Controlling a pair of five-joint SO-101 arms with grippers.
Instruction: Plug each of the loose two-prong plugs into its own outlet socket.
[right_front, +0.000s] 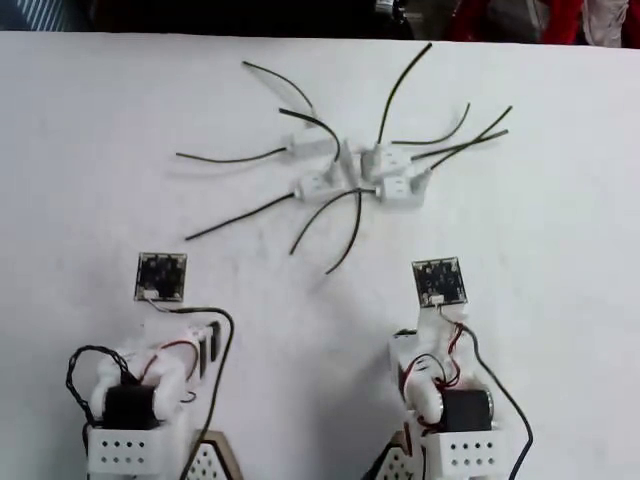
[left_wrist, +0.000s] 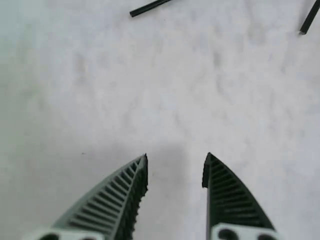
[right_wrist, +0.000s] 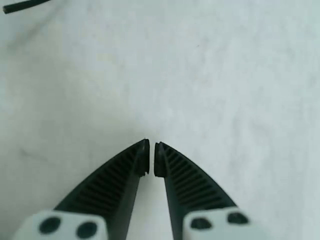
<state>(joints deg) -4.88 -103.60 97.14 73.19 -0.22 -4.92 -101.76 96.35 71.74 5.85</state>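
Several white plug and socket pieces (right_front: 352, 170) with black wire tails lie bunched together on the white table (right_front: 90, 130), beyond both arms. One piece (right_front: 316, 186) lies at the near left of the bunch, another (right_front: 401, 190) at the near right. My left gripper (left_wrist: 175, 171) hovers low over bare table with its fingers apart and nothing between them. A black wire end (left_wrist: 149, 7) lies ahead of it. My right gripper (right_wrist: 151, 158) sits over bare table with its tips almost touching and nothing held. Another wire end (right_wrist: 24, 6) lies far ahead of it.
Both arm bases stand at the near edge, the left arm (right_front: 135, 400) and the right arm (right_front: 445, 400), each with its own cabling. Black wires (right_front: 240, 216) fan out from the bunch toward the arms. Open table lies to the far left and right.
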